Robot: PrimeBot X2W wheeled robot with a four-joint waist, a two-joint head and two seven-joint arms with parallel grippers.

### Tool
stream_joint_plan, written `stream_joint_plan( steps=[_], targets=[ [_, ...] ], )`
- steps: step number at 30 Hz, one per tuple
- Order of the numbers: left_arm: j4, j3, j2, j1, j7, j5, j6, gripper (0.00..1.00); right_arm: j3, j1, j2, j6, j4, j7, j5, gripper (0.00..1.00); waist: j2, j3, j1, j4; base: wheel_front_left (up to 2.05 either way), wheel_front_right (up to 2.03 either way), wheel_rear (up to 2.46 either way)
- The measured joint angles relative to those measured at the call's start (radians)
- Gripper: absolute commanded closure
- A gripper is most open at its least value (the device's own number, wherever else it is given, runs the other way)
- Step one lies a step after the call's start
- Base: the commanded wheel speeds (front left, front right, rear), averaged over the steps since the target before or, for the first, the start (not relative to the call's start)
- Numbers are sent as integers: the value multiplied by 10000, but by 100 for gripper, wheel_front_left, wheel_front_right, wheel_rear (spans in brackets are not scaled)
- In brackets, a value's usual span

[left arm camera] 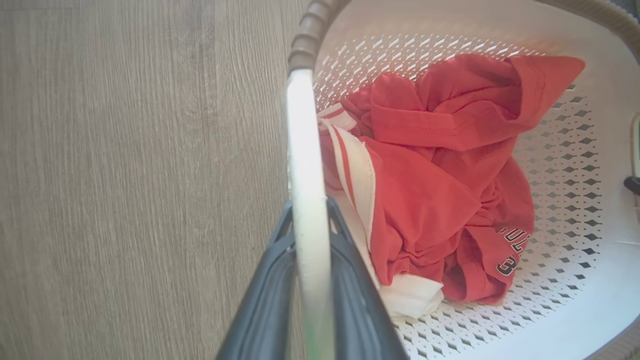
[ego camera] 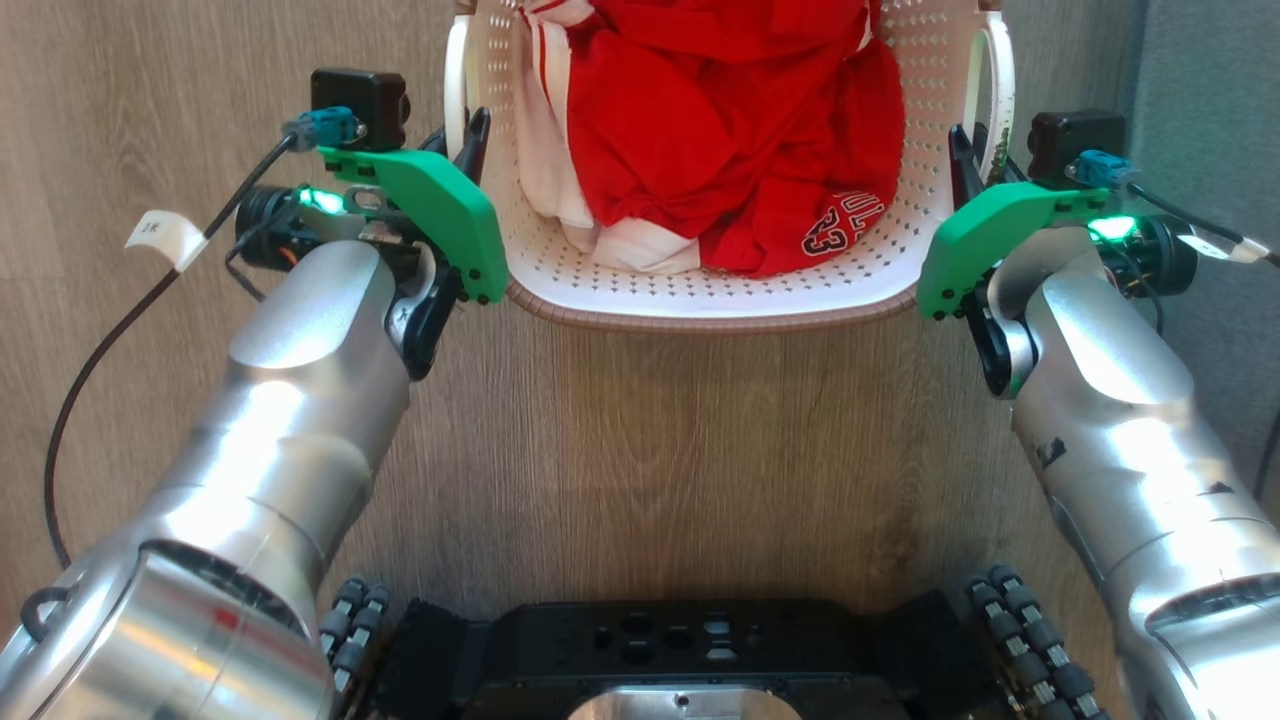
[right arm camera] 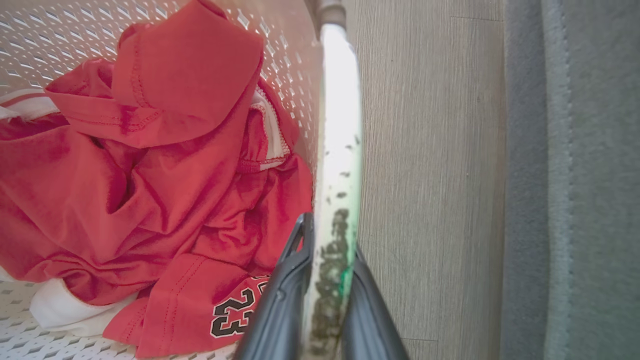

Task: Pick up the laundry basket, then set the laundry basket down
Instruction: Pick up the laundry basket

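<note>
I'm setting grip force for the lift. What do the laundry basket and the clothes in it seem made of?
The laundry basket: glossy white plastic, judging by moulded perforations; the brown rim looks woven but may be moulded. The red clothes: soft matte fabric, with folds and stitched hems.

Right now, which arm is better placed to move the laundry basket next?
Neither alone, I'd judge. The left end effector is shut on the laundry basket's left handle, the right end effector on its right handle, so move both together.
</note>
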Motion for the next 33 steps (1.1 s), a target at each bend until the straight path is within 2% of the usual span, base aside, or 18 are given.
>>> stream_joint_plan(
  steps=[4,10,18,27,33],
  targets=[
    [132,-113,-8,2,69,-391,2,100,165,-102,6,0,257,-2,10,100,0,-165,0,12,0,0,0],
    [136,-362,-36,102,842,-1187,69,100,485,-263,50,2,1145,84,81,100,0,-612,-1,60,0,0,0],
    [182,-627,-40,540,2128,-2382,69,100,1076,-486,58,73,1806,1266,648,100,1,-1712,-1,93,0,0,0],
    [441,-683,-52,981,3014,-3126,58,100,1645,-389,88,77,1950,2451,1442,100,1,-3202,-1,16,0,0,0],
    [660,-708,-59,1528,3450,-3452,-17,100,2038,272,184,77,2008,3394,2109,100,1,-4323,-1,-60,0,0,0]
  ],
)
